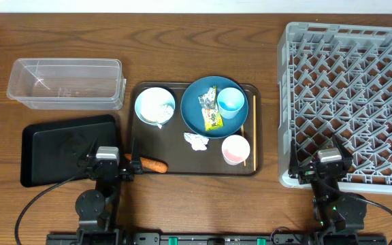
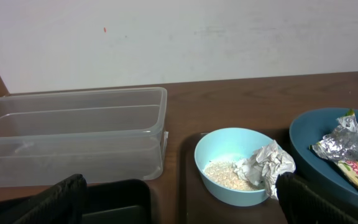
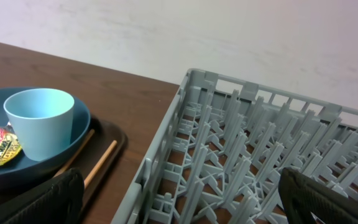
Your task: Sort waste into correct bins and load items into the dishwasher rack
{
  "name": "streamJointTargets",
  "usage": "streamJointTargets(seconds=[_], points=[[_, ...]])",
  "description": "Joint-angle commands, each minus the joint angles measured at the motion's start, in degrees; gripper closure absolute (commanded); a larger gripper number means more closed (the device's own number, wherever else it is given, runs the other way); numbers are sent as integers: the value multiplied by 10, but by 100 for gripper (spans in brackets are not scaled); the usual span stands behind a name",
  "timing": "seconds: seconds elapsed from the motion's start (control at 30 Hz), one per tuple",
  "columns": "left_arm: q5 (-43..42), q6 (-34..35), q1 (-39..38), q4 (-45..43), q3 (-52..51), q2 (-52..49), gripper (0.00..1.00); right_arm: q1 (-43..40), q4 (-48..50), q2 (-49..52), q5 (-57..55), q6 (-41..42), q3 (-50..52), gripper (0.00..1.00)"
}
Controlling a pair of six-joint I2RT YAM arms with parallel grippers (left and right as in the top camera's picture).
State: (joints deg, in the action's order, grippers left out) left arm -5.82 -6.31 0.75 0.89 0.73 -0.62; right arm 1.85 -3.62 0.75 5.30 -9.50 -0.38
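Brown wood table, plain white wall behind; L gripper, R gripper both spread wide, empty.

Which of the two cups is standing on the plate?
The light blue cup stands on the dark blue plate, beside the yellow wrapper. The pinkish-white cup stands off the plate, directly on the brown tray.

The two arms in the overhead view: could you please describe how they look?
Both the left arm and the right arm are black, with rounded joints, a pale grey box near the jaws and a thin black cable looping outward from the base.
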Motion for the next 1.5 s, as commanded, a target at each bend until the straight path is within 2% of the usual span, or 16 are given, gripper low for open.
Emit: streamJointTargets(seconds=[0.0,0.47,0.73,0.93,1.17,1.47], points=[[-21,-9,3,25,-5,4,2,-4,-2,0,-4,-4,1,1],[-21,-4,3,25,-5,4,1,-4,-2,0,-7,9,1,1],[-21,118,3,38,13,-14,1,-4,-8,0,-70,72,-9,1],[-21,141,3,92,88,-116,1,-4,-76,38,-70,99,-59,1],[-26,141,3,193,270,-339,1,-4,-143,184,-73,82,-184,1],[-25,141,3,530,588,-567,1,-4,-314,429,-65,74,-393,1]])
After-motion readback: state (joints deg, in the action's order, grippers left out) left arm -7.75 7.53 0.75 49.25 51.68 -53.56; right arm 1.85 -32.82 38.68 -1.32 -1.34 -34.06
